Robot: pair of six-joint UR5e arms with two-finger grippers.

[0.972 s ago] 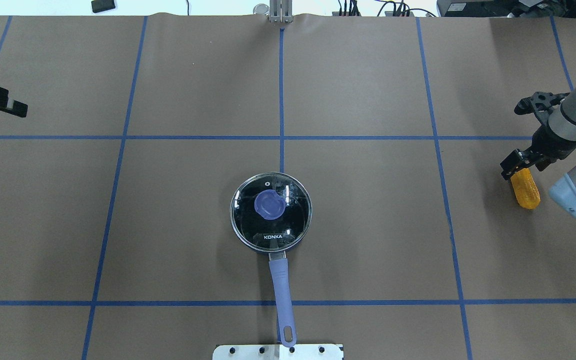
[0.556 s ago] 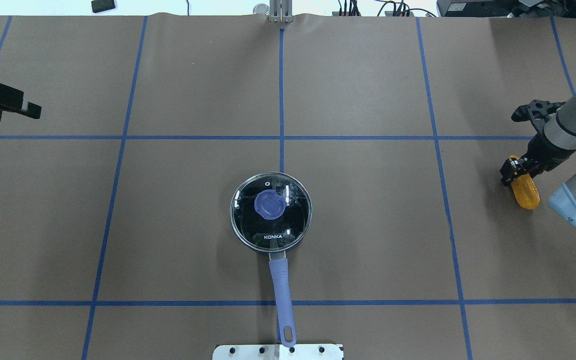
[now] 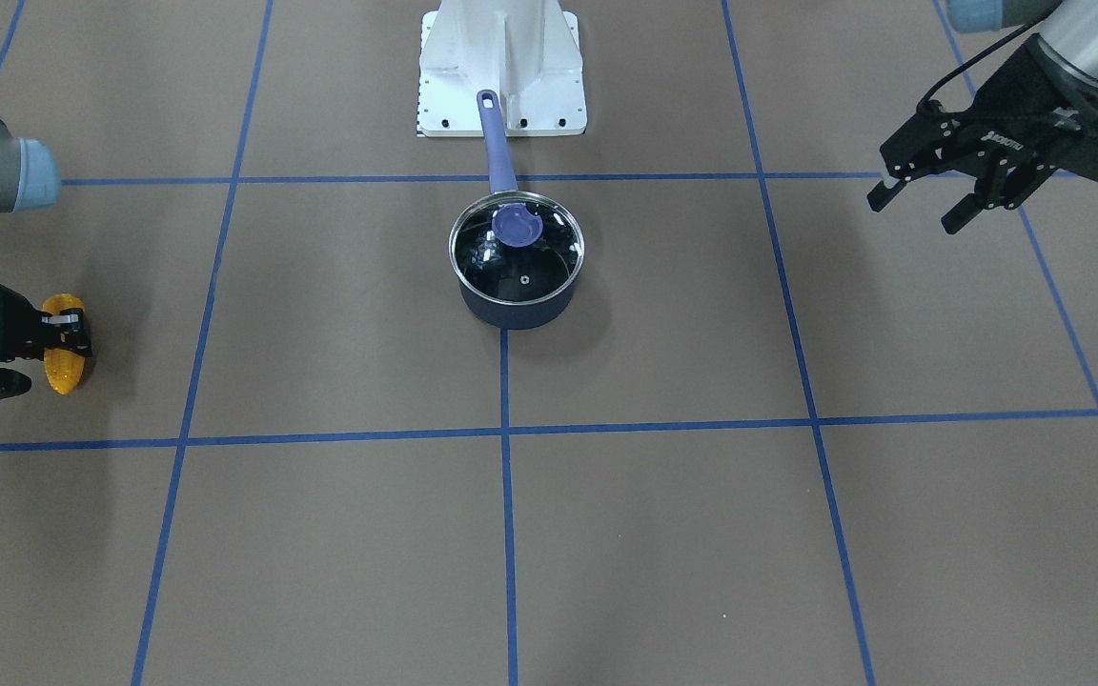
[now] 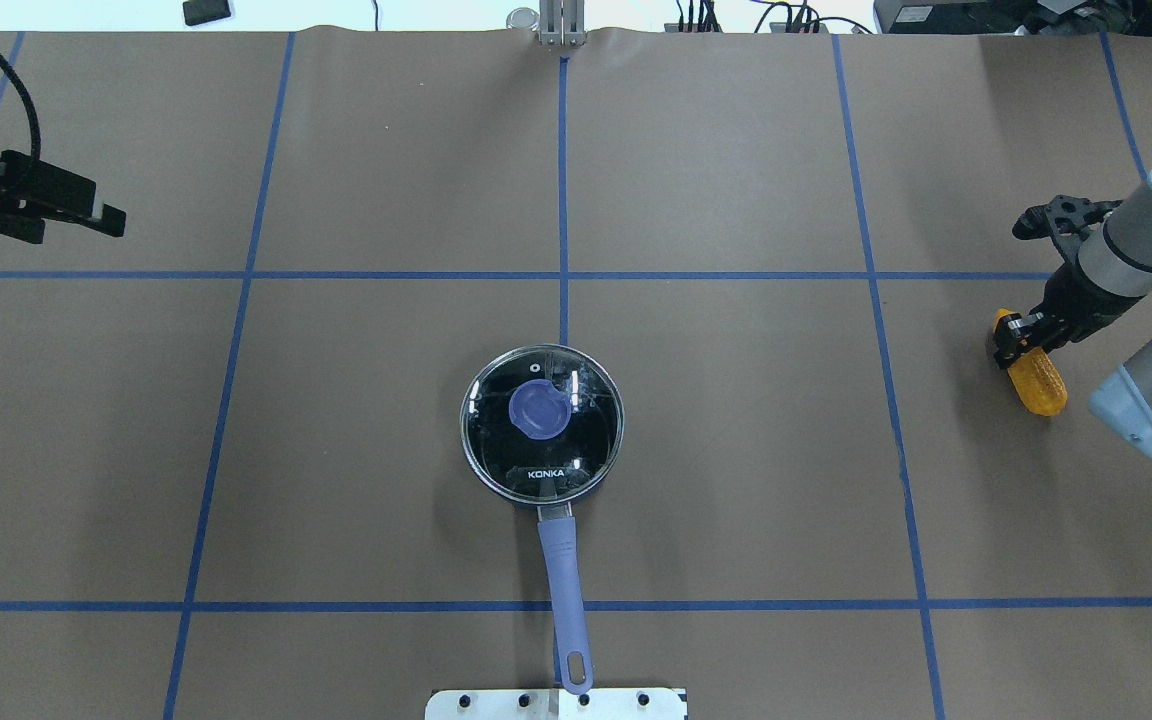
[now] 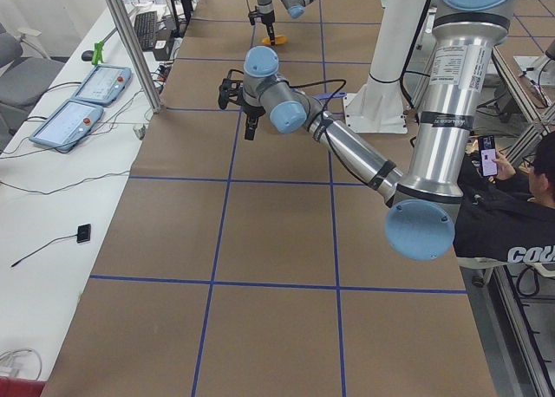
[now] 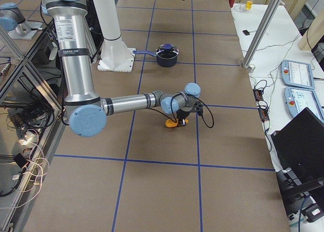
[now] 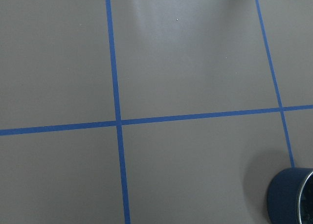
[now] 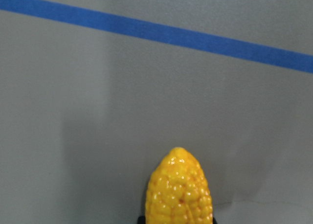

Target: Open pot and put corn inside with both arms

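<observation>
The dark navy pot [image 4: 542, 425] stands mid-table with its glass lid and purple-blue knob [image 4: 539, 408] on, and its handle [image 4: 566, 590] points toward my base. It also shows in the front view [image 3: 517, 257] and at the corner of the left wrist view [image 7: 291, 194]. The yellow-orange corn [image 4: 1034, 378] is at the far right, low at the table. My right gripper [image 4: 1011, 336] is shut on its upper end, and the corn fills the bottom of the right wrist view [image 8: 179, 192]. My left gripper [image 3: 916, 211] is open and empty, high over the far left.
The white base plate [image 4: 556, 703] sits at the near edge behind the pot handle. Blue tape lines grid the brown table. A metal post [image 4: 561, 25] stands at the far edge. A bench with teach pendants [image 5: 95, 85] runs along the far side.
My left gripper has moved right, toward the table's middle. My right gripper has closed on the corn's end, and the corn has shifted a little left and away from me.
</observation>
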